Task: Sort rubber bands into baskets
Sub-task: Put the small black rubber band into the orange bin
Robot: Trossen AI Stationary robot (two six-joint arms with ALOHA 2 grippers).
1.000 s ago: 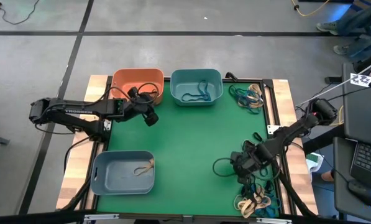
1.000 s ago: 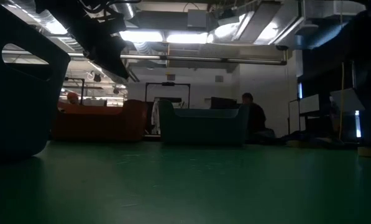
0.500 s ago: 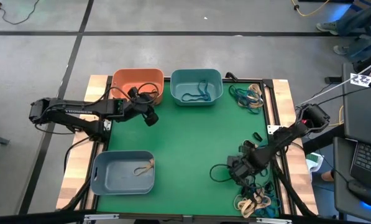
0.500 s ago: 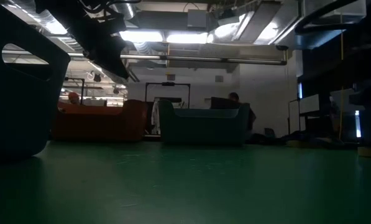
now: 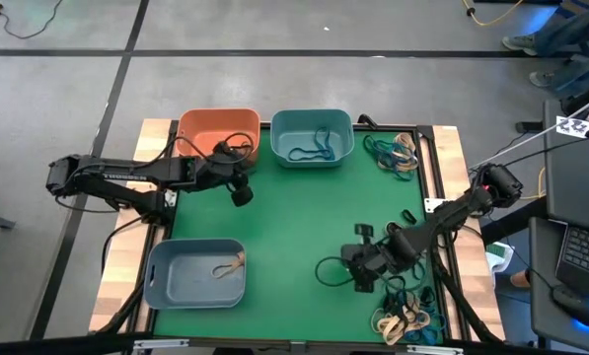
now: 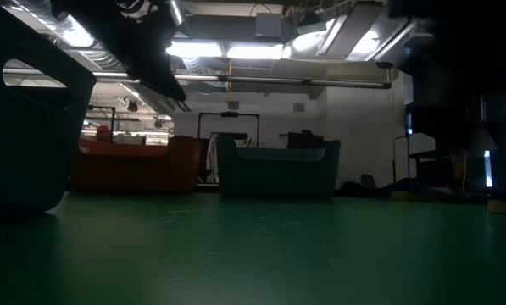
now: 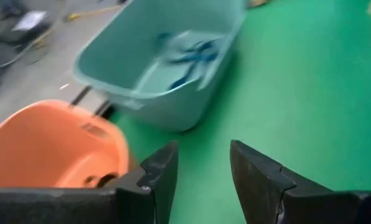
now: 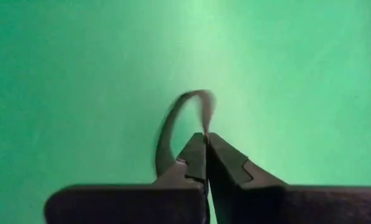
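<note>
Pinching a dark rubber band point(image 8: 173, 127) in the right hand point(image 8: 205, 149), left hand point(image 7: 201, 177) spread, empty, near orange basket point(image 7: 42, 146)

Overhead and table-level views share the teal basket point(image 5: 312, 136).

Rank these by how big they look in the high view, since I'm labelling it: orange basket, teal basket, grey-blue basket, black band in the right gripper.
1. grey-blue basket, slightly largest.
2. orange basket and teal basket: alike, unranked.
3. black band, held by the right gripper, far smallest.
</note>
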